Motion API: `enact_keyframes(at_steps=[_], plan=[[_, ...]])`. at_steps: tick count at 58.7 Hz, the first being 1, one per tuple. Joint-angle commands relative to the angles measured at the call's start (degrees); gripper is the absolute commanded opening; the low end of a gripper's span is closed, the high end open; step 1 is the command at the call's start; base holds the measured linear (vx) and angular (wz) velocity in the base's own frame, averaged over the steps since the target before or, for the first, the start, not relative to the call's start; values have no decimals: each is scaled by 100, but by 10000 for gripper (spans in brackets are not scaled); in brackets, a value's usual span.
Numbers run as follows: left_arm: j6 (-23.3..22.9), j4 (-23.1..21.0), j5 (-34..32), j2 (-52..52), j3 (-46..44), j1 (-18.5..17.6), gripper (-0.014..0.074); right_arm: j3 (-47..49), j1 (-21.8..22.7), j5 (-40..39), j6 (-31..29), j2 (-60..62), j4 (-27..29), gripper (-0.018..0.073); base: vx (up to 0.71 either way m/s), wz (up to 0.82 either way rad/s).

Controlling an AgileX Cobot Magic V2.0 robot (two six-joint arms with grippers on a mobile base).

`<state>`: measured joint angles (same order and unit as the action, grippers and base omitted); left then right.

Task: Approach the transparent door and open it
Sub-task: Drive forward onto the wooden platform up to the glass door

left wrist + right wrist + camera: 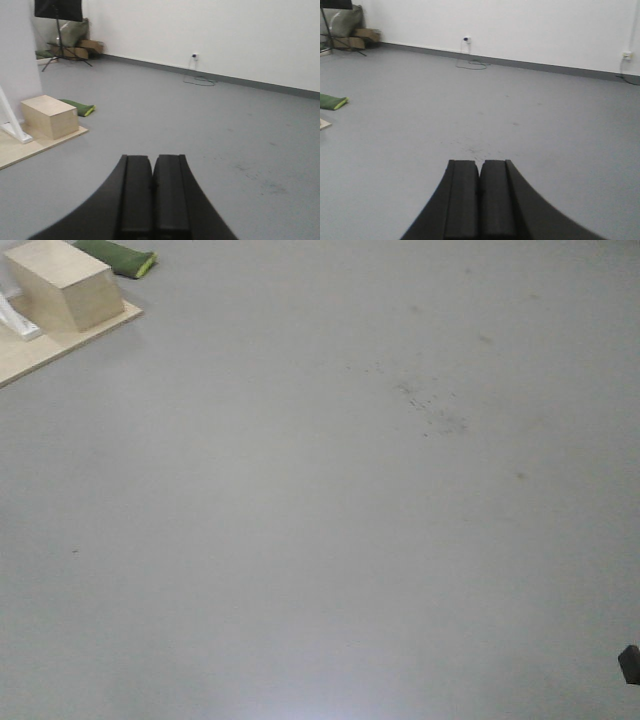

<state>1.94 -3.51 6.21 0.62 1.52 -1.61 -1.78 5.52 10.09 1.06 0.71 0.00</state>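
The transparent door is only partly in view, at the left. My left gripper [152, 161] is shut with nothing between its black fingers, held above the grey floor. My right gripper [480, 165] is shut and empty too, pointing across the open floor toward a white wall. In the front view only a small black piece [629, 664] shows at the right edge; which arm it belongs to is unclear.
A pale wooden box [62, 282] [48, 116] stands on a plywood sheet [45, 348] at the left, with a green cushion [118, 257] [79, 107] [332, 101] behind it. A tripod stand [58, 35], boxes and bags fill the far left corner. Cables [471, 63] trail from wall sockets.
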Motion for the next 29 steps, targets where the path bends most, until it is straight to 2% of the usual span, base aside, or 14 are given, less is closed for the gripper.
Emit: enact_keyframes(at_steps=[1,29], plan=[[-54,-59,-468,19,183,-12,-6,-68,39,-477,2,66,0,-8,75,63],[-54,-59,-468,19,183,-12,-6,-68,39,-477,2,66,0,-8,75,67]])
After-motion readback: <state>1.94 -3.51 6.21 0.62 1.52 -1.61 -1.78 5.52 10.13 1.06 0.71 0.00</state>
